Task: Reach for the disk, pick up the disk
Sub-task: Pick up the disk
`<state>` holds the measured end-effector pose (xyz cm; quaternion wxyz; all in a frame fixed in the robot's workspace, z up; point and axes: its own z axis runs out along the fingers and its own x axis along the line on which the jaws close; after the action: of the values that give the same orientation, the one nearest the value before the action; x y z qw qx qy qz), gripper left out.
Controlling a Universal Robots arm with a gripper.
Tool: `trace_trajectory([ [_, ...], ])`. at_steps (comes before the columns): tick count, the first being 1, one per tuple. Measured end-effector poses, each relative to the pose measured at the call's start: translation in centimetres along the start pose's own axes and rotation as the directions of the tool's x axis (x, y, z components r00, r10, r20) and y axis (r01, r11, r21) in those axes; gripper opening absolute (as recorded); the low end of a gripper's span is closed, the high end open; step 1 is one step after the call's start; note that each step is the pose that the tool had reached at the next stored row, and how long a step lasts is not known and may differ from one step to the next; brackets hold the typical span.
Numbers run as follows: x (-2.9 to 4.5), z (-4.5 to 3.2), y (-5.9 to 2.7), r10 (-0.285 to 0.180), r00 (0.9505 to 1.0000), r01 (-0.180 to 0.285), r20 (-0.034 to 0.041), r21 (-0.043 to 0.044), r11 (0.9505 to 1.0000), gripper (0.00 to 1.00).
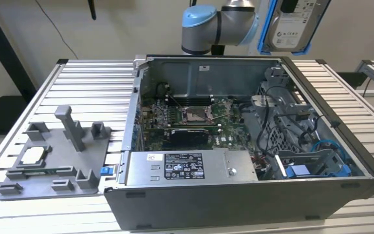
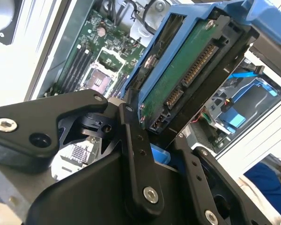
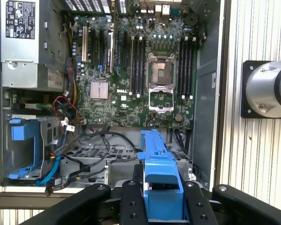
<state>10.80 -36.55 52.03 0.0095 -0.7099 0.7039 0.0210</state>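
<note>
one disk (image 1: 289, 24) is in play, and it hangs clamped between the black fingers (image 2: 136, 154) of the gripper (image 3: 163, 199), lifted well above the open computer case (image 1: 239, 200), with the blue joint of the arm (image 1: 203, 22) just beside it in the exterior view; the gripper is closed down to the thickness of the drive, its fingers pressing on the drive's two broad faces, so the pick looks done rather than pending. by my judgement this is a dense, stiff block that will not flex, fairly heavy for its bulk, and fragile in the sense that a knock or drop could harm it; the bare green circuit board (image 2: 178, 77) and the connector pins along its end should not be pinched, so the plastic rails are the sensible place to hold, being less slippery than bare metal. it looks like a silver-grey rectangular slab with a white printed label on the face turned to the exterior view, framed in blue, the board side facing the second wrist view. below the gripper lie the motherboard (image 3: 140, 75) and an empty blue drive bay (image 3: 23, 150)
</note>
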Motion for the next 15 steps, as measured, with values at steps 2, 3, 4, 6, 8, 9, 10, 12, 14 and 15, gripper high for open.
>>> trace_trajectory([
  [2, 0.00, 0.00, 0.00, 0.000, 1.0000, 0.000, 0.0000, 0.0000, 1.0000, 0.00],
  [3, 0.00, 0.00, 0.00, 0.000, 1.0000, 0.000, 0.0000, 0.0000, 1.0000, 0.00],
  [4, 0.01, 0.00, 0.00, 0.000, 1.0000, 0.000, 0.0000, 0.0000, 1.0000, 0.00],
  [6, 0.05, 0.00, 0.00, 0.000, 1.0000, 0.000, 0.0000, 0.0000, 1.0000, 0.00],
  [8, 0.21, -0.01, 0.01, 0.000, 1.0000, 0.000, -0.0001, -0.0001, 1.0000, 0.00],
  [9, 0.33, -0.02, 0.01, 0.000, 1.0000, 0.000, 0.0000, 0.0000, 1.0000, 0.00],
  [10, 0.46, -0.02, 0.01, 0.000, 1.0000, 0.000, -0.0001, 0.0000, 1.0000, 0.00],
  [12, 0.78, -0.03, 0.01, 0.000, 1.0000, 0.000, 0.0000, 0.0000, 1.0000, 0.00],
  [14, 1.16, -0.04, 0.01, 0.000, 1.0000, 0.000, 0.0000, 0.0000, 1.0000, 0.00],
  [15, 1.36, -0.05, 0.02, 0.000, 1.0000, 0.000, 0.0000, 0.0000, 1.0000, 0.00],
])
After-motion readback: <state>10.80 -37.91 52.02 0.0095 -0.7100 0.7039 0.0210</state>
